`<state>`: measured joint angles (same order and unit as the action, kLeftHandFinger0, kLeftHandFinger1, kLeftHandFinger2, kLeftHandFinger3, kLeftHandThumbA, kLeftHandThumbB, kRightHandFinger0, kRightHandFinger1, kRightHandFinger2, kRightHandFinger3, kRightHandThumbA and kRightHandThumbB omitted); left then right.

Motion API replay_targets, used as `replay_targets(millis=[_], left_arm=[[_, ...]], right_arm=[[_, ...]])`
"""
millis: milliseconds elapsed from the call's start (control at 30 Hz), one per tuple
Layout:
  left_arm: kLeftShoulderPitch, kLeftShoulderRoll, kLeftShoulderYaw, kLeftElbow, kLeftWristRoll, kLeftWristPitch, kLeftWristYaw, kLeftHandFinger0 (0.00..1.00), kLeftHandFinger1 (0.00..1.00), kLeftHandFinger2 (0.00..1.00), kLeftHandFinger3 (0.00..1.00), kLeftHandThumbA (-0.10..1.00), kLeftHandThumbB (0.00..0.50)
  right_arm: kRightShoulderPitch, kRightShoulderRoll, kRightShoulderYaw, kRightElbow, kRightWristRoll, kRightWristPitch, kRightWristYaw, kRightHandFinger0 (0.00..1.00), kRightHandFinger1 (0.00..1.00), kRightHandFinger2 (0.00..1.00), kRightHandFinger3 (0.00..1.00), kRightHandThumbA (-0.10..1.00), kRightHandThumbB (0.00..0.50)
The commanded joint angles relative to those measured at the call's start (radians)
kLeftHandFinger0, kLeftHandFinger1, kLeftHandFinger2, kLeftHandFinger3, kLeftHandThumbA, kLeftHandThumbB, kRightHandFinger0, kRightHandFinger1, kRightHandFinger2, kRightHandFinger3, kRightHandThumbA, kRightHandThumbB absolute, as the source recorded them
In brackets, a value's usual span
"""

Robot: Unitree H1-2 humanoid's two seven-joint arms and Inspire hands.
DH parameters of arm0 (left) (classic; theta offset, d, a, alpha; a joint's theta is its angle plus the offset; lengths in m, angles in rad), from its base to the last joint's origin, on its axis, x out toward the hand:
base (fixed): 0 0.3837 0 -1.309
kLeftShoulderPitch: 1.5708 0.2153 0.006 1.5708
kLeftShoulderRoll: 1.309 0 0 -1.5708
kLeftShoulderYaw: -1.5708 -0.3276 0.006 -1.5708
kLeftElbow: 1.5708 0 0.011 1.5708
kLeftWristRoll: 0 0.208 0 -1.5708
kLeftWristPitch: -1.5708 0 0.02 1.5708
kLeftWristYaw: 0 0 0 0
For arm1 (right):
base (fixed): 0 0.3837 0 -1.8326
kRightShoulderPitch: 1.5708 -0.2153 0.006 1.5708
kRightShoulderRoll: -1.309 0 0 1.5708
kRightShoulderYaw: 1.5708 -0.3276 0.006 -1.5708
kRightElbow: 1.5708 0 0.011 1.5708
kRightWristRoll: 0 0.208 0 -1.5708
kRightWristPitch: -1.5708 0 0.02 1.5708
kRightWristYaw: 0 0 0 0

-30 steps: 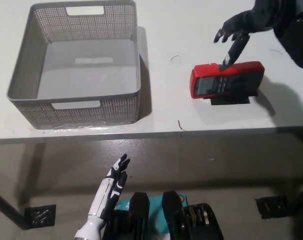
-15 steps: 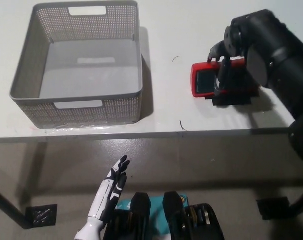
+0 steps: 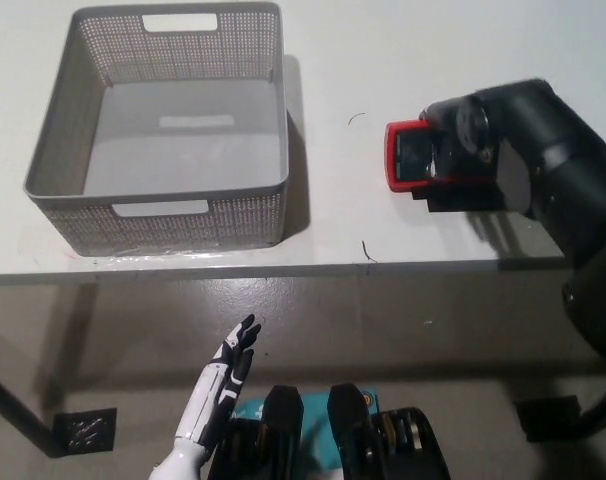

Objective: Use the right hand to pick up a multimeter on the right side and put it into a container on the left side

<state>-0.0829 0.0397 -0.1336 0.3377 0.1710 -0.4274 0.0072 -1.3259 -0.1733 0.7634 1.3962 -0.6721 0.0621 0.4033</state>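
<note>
Multimeter (image 3: pixel 408 157) on the white table (image 3: pixel 383 60), right of the container (image 3: pixel 163 130), mostly under our right hand (image 3: pixel 463 150).
We can't tell whether that hand is gripping it. Left hand (image 3: pixel 221 385) idle below the table edge, fingers spread, holding nothing.

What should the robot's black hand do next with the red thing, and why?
Probably close its fingers on the red multimeter and lift. The right hand already covers most of it on the table, and the grey basket sits empty. The left hand rests low.
</note>
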Motion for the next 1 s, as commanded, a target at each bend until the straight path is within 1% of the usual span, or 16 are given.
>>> replay_targets(millis=[0,67,100,133,200,233,267,300,367,400,433,533,567,733,800,967], left_arm=[[-0.008,0.003,-0.002,-0.031,-0.027,-0.038,-0.019,1.00,1.00,1.00,1.00,1.00,0.339],[-0.011,0.006,0.000,-0.030,-0.027,-0.042,-0.021,1.00,1.00,1.00,1.00,1.00,0.330],[-0.013,0.006,0.000,-0.029,-0.027,-0.042,-0.022,1.00,1.00,1.00,1.00,1.00,0.336],[-0.011,0.004,-0.001,-0.029,-0.025,-0.040,-0.021,1.00,1.00,1.00,1.00,1.00,0.339],[-0.009,0.004,-0.002,-0.031,-0.029,-0.037,-0.026,1.00,1.00,1.00,1.00,1.00,0.345],[-0.010,0.007,-0.003,-0.031,-0.032,-0.041,-0.032,1.00,1.00,1.00,1.00,1.00,0.336],[-0.014,0.009,-0.004,-0.029,-0.027,-0.041,-0.031,1.00,1.00,1.00,1.00,1.00,0.334],[-0.018,0.010,-0.005,-0.026,-0.027,-0.042,-0.029,1.00,1.00,1.00,1.00,1.00,0.324],[-0.023,0.005,0.000,-0.019,-0.036,-0.040,-0.031,1.00,1.00,1.00,1.00,1.00,0.340],[-0.026,0.004,0.001,-0.015,-0.036,-0.041,-0.030,1.00,1.00,1.00,1.00,1.00,0.336],[-0.028,0.003,0.001,-0.014,-0.037,-0.040,-0.031,1.00,1.00,1.00,1.00,1.00,0.335],[-0.028,0.004,0.000,-0.015,-0.033,-0.041,-0.032,1.00,1.00,1.00,1.00,1.00,0.327],[-0.028,0.003,0.000,-0.014,-0.034,-0.042,-0.032,1.00,1.00,1.00,1.00,1.00,0.338],[-0.031,0.005,0.000,-0.011,-0.044,-0.043,-0.038,1.00,1.00,1.00,1.00,1.00,0.335],[-0.032,0.004,0.003,-0.011,-0.046,-0.042,-0.039,1.00,1.00,1.00,1.00,1.00,0.339],[-0.032,0.007,0.003,-0.013,-0.042,-0.042,-0.040,1.00,1.00,1.00,1.00,1.00,0.331]], right_arm=[[0.094,-0.033,-0.044,0.049,0.022,0.033,-0.139,0.88,1.00,1.00,1.00,0.43,0.478],[0.107,-0.047,-0.055,0.052,0.017,0.026,-0.180,0.96,1.00,1.00,1.00,0.36,0.444],[0.112,-0.052,-0.060,0.052,0.017,0.024,-0.197,0.96,1.00,1.00,1.00,0.31,0.459],[0.127,-0.066,-0.070,0.048,0.022,0.004,-0.240,0.92,1.00,1.00,0.80,0.13,0.407],[0.141,-0.077,-0.085,0.046,0.028,-0.021,-0.285,0.81,0.91,0.95,0.67,0.00,0.379],[0.156,-0.086,-0.107,0.045,0.043,-0.033,-0.334,0.60,0.71,0.79,0.74,-0.10,0.325],[0.169,-0.092,-0.115,0.045,0.044,-0.049,-0.386,0.44,0.56,0.65,0.87,-0.10,0.236],[0.179,-0.098,-0.135,0.044,0.057,-0.061,-0.418,0.31,0.44,0.58,0.98,-0.10,0.194],[0.189,-0.104,-0.162,0.044,0.074,-0.082,-0.449,0.28,0.44,0.56,1.00,-0.10,0.191],[0.189,-0.106,-0.168,0.044,0.073,-0.087,-0.458,0.35,0.49,0.59,1.00,-0.10,0.197],[0.188,-0.106,-0.175,0.044,0.072,-0.090,-0.467,0.30,0.43,0.51,0.96,-0.10,0.198],[0.186,-0.107,-0.187,0.045,0.067,-0.097,-0.485,0.18,0.35,0.48,0.90,-0.10,0.196],[0.187,-0.108,-0.189,0.045,0.065,-0.105,-0.497,0.22,0.40,0.51,0.83,-0.10,0.199],[0.180,-0.107,-0.194,0.048,0.064,-0.105,-0.508,0.19,0.35,0.46,0.67,-0.10,0.202],[0.179,-0.106,-0.209,0.048,0.079,-0.111,-0.515,0.02,0.20,0.32,0.48,-0.10,0.206],[0.181,-0.107,-0.241,0.046,0.099,-0.140,-0.531,0.00,0.15,0.29,0.42,-0.10,0.182]])
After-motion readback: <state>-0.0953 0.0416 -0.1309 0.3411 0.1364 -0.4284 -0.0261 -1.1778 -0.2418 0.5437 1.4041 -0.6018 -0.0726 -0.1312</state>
